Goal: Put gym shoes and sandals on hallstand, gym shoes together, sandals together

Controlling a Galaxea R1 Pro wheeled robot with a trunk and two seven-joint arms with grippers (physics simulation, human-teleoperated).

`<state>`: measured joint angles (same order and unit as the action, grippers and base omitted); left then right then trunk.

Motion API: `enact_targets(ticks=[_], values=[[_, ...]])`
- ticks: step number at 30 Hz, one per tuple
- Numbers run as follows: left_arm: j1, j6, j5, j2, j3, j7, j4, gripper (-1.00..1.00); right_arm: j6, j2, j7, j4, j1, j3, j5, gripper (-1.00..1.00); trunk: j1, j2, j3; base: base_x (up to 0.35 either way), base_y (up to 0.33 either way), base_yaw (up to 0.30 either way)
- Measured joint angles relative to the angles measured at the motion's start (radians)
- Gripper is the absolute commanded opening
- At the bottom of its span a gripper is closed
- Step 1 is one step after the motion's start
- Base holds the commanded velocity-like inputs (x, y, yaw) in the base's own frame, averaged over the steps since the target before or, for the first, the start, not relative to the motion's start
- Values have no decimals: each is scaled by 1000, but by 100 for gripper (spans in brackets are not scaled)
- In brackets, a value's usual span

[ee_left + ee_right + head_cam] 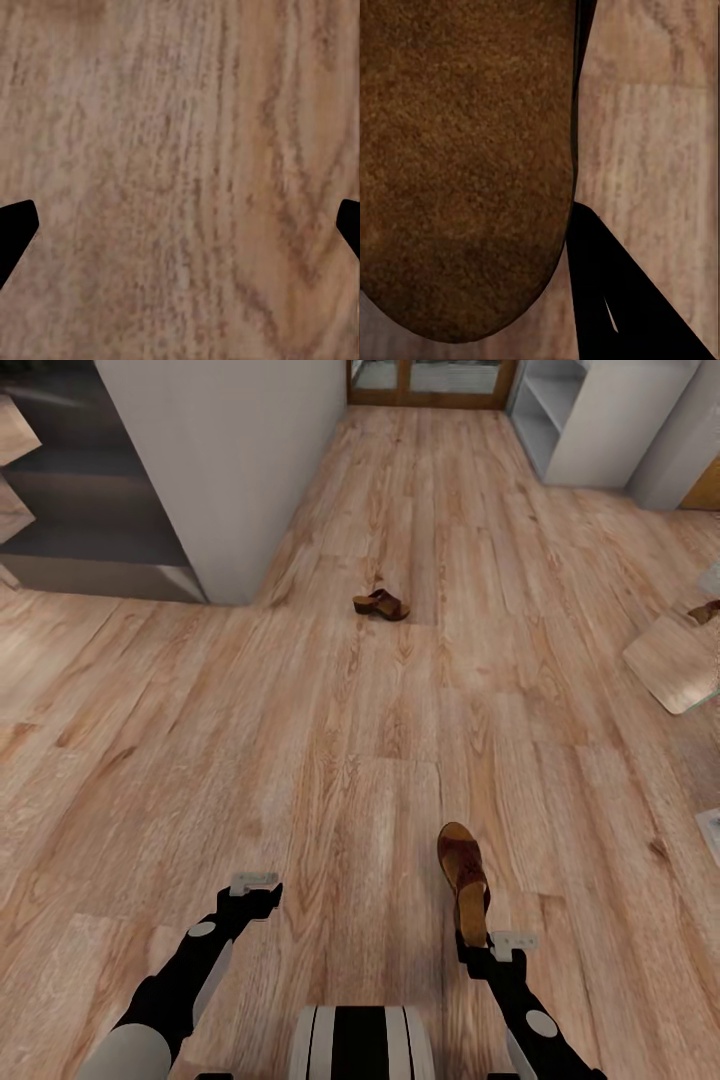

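A dark brown sandal [464, 878] with a tan footbed hangs above the wood-plank corridor floor [330, 740], and my right gripper [484, 948] is shut on its heel end. In the right wrist view the sandal [465, 165] lies against one black finger [607, 300]. The second sandal [381, 604] lies on the floor farther ahead, near a wall corner. My left gripper [256, 890] hangs open over bare floor, its fingertips [15, 232] wide apart with nothing between them. The gym shoes are out of view. A pale grey shelved unit [590, 420] stands at the far right; I cannot tell whether it is the hallstand.
A white wall block [230, 470] juts out at the left, with dark grey steps beside it. A wood-framed door [430, 380] closes the corridor's far end. At the right edge a tilted mirror reflects the wood floor and a small brown thing [705, 610].
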<state>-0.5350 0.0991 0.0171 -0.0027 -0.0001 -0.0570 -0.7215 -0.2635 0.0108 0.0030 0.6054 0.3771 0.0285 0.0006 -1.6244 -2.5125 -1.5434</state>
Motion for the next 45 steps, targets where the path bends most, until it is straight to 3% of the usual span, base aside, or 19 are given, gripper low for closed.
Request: enact_targets(ticks=[6, 12, 14, 17, 21, 25, 28, 45], values=[[0, 42, 0, -1, -2, 0, -56, 100, 22, 0, 1, 12, 0, 0, 0, -100, 3, 1, 23, 0, 0, 0], [0, 141, -5, -1, -2, 1, -89, 100, 144, 0, 4, 93, 0, 0, 0, -100, 5, 3, 46, 0, 0, 0], [0, 209, -7, -1, -2, 1, -123, 100, 187, -1, 5, 133, 0, -1, 0, -100, 6, 3, 54, 0, 0, 0], [0, 274, -6, 0, -2, 1, -175, 100, 266, -3, 5, 246, 0, -2, 1, -100, 8, 4, 66, 0, 0, 0], [0, 294, -4, 1, 0, 1, -231, 100, 364, -4, 6, 327, 0, -3, 1, -100, 9, 5, 81, 0, 0, 0], [0, 334, -5, 4, 2, 1, -303, 100, 545, -5, 3, 465, 0, -1, 2, -100, 11, 6, 97, 0, 0, 0], [0, 383, -4, 5, 3, 2, -328, 100, 611, -4, 2, 536, 0, 0, 2, -100, 13, 7, 108, 0, 0, 0], [1, 414, 2, -2, -6, 0, -339, 100, 642, -9, 3, 567, -4, -7, 5, -100, 20, 11, 174, 0, 0, 0]])
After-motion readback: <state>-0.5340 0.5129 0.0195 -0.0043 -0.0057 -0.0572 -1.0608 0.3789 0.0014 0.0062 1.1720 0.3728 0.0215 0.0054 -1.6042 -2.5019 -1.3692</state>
